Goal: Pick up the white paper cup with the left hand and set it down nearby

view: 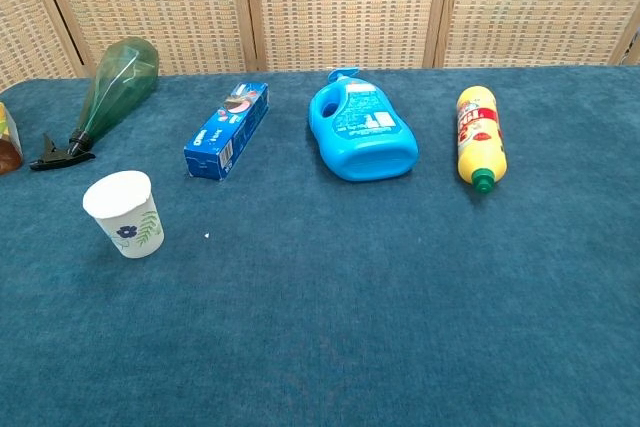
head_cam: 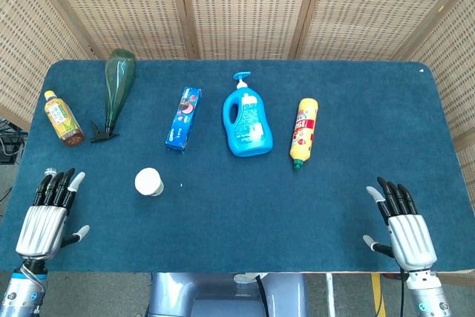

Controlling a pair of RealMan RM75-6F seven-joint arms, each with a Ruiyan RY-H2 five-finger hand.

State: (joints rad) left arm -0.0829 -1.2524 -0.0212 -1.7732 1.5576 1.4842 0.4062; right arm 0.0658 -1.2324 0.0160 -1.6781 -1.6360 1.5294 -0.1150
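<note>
The white paper cup point(head_cam: 148, 182) point(view: 123, 214) stands upright on the blue table, towards the front left; a small flower and leaf print shows on its side in the chest view. My left hand point(head_cam: 46, 216) hovers flat above the table at the front left corner, fingers spread and empty, a good hand's width to the left of the cup. At the front right my right hand point(head_cam: 402, 226) also hovers flat, spread and empty. The chest view shows neither hand.
Along the back lie a tea bottle point(head_cam: 63, 119), a green spray bottle point(head_cam: 115, 90), a blue Oreo cookie box point(head_cam: 183, 117), a blue detergent jug point(head_cam: 246, 116) and a yellow bottle point(head_cam: 304, 131). Wicker screens stand behind the table point(head_cam: 245, 206).
</note>
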